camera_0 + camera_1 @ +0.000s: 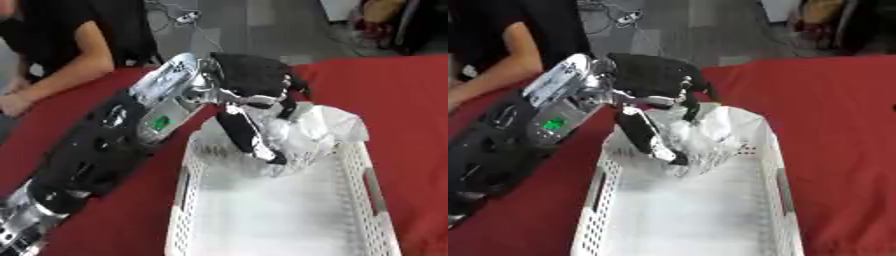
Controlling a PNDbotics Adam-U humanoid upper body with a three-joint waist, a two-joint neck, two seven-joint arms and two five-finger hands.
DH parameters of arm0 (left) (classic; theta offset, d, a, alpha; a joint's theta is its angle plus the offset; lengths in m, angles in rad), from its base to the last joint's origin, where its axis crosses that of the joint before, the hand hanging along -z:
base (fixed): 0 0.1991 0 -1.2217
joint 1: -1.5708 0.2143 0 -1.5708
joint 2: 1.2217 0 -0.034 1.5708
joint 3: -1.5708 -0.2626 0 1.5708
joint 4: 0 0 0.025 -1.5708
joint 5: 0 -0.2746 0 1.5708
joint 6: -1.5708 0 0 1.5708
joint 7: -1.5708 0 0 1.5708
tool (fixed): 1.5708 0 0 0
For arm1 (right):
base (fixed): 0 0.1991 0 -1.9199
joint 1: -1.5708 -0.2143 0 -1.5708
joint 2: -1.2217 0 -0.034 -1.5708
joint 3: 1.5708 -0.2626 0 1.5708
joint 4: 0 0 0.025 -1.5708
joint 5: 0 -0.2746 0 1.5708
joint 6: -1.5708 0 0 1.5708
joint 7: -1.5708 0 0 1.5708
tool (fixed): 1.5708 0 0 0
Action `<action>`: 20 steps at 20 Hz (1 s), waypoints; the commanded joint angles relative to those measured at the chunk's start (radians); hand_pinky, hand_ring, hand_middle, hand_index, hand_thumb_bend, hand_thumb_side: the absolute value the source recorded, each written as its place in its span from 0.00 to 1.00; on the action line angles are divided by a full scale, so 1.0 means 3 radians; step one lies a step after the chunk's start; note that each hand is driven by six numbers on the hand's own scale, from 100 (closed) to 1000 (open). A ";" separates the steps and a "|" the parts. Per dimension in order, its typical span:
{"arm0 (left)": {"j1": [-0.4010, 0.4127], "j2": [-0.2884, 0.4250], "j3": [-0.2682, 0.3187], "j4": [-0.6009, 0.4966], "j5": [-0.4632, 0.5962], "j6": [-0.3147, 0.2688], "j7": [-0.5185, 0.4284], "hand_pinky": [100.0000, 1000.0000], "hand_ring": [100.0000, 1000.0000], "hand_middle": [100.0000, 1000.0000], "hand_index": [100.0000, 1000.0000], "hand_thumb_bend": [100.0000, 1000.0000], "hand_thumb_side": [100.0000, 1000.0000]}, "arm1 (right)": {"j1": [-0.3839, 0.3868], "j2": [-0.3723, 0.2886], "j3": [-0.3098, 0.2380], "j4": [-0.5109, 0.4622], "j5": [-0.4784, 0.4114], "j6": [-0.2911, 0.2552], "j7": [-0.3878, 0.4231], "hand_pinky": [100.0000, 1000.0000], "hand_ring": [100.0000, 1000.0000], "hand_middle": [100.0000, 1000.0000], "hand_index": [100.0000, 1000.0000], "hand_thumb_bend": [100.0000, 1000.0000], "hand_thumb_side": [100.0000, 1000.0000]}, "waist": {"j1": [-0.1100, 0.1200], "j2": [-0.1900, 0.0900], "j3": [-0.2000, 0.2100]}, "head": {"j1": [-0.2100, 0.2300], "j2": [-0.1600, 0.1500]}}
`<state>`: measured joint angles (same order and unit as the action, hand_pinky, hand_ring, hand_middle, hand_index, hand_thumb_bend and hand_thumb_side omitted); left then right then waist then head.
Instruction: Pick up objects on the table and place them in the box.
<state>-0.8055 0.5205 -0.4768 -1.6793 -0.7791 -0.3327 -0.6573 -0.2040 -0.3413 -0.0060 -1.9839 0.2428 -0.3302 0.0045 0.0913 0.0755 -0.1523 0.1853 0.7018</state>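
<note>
Left eye view: the left hand (254, 92) reaches in from nine o'clock, thumb and fingers curled round a crumpled clear bag (302, 137). The bag hangs over the far end of the white basket (372, 200), its long axis running roughly nine to three o'clock. The basket's length runs twelve to six on the red bench (402, 100).

Right eye view: the bag's lower part sits inside the basket's far end, just under the hand.
</note>
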 commanded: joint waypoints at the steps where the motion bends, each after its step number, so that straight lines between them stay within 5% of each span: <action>1: -0.0041 0.0056 0.0065 -0.0061 -0.0036 -0.0004 -0.0016 0.98 0.90 0.92 0.96 1.00 0.68 | -0.0021 -0.0031 -0.0019 -0.0046 0.0002 -0.0008 0.0001 0.51 0.76 0.84 1.00 0.23 0.98 | -0.0025 -0.0037 0.0002 | 0.0020 -0.0030; 5: -0.0020 0.0036 0.0052 -0.0041 0.0101 -0.0004 0.0012 0.95 0.93 0.97 1.00 1.00 0.75 | -0.0021 -0.0031 -0.0018 -0.0046 0.0001 -0.0008 0.0003 0.51 0.76 0.84 1.00 0.23 0.98 | -0.0025 -0.0035 0.0001 | 0.0024 -0.0030; 11: -0.0007 0.0034 0.0028 0.0070 0.1021 0.0081 0.0158 0.91 0.96 1.00 1.00 1.00 0.73 | -0.0021 -0.0031 -0.0020 -0.0045 -0.0001 -0.0009 0.0003 0.51 0.76 0.84 1.00 0.23 0.98 | -0.0025 -0.0037 0.0002 | 0.0026 -0.0032; 20: -0.0011 0.0113 0.0081 -0.0141 0.1235 0.0205 0.0102 0.92 0.97 1.00 1.00 1.00 0.74 | -0.0018 -0.0031 -0.0021 -0.0041 -0.0003 -0.0009 0.0006 0.51 0.76 0.84 1.00 0.23 0.98 | -0.0022 -0.0042 0.0004 | 0.0030 -0.0030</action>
<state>-0.7917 0.5255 -0.4733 -1.6959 -0.4193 -0.2787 -0.6271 -0.2040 -0.3413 -0.0061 -1.9839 0.2428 -0.3302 0.0046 0.0911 0.0756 -0.1522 0.1855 0.7018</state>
